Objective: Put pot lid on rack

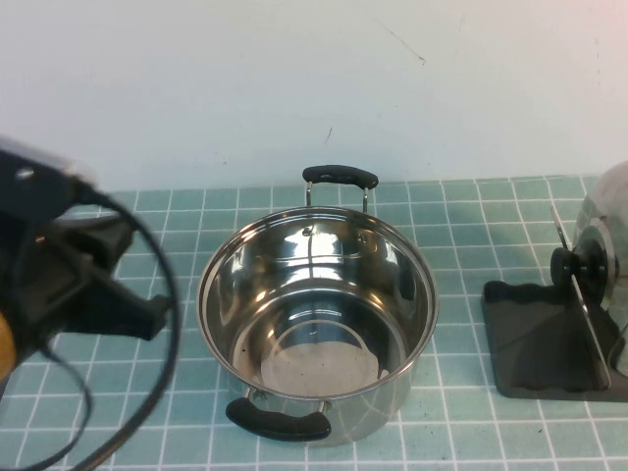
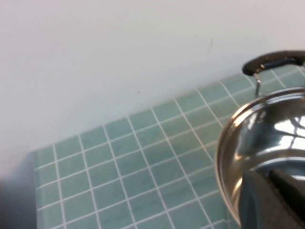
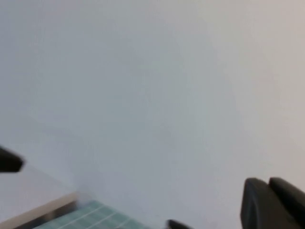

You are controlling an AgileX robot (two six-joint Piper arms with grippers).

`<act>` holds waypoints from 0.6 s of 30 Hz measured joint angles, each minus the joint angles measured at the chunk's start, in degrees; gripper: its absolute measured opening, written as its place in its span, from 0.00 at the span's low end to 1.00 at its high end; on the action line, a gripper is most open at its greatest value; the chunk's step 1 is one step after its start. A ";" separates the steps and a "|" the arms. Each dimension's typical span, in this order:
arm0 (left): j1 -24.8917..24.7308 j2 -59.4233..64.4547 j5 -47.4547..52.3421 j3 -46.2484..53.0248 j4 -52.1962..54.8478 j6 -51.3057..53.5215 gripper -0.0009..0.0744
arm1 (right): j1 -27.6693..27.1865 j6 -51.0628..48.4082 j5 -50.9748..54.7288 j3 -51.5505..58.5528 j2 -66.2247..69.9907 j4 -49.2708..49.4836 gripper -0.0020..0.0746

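Broadly, the teal tiled tabletop (image 1: 471,226) carries everything, with a plain white wall behind it.

Largest item: the open shiny stainless-steel pot with two black handles (image 1: 317,324), at table centre, uncovered and with nothing inside. It is well apart from the rack, so it does not obstruct the right side.

Left arm: the left gripper (image 1: 108,285) hangs at the left edge of the high view, near the pot's left wall but not touching it. Its black fingers hold nothing; they are closed. Judgement: still moving.

Dark grey rectangular plastic rack with thin upright wire dividers (image 1: 530,343): at the right table edge.

Round domed stainless-steel pot lid with a black centre knob (image 1: 601,235): standing on edge in the rack, knob facing the pot, leaning on a wire divider (image 1: 579,294). The wire is presumably what keeps it upright. Partly cut off by the frame edge.

Right gripper (image 3: 271,202): not in the high view; its wrist camera shows mostly wall and a dark fingertip. Finger state: nearly closed. Nothing visibly grasped.

Judgement: placement looks complete.
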 joint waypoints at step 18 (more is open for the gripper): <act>0.00 -36.34 13.57 24.75 7.20 -14.87 0.01 | 0.00 -0.08 14.55 5.30 0.72 -5.55 0.02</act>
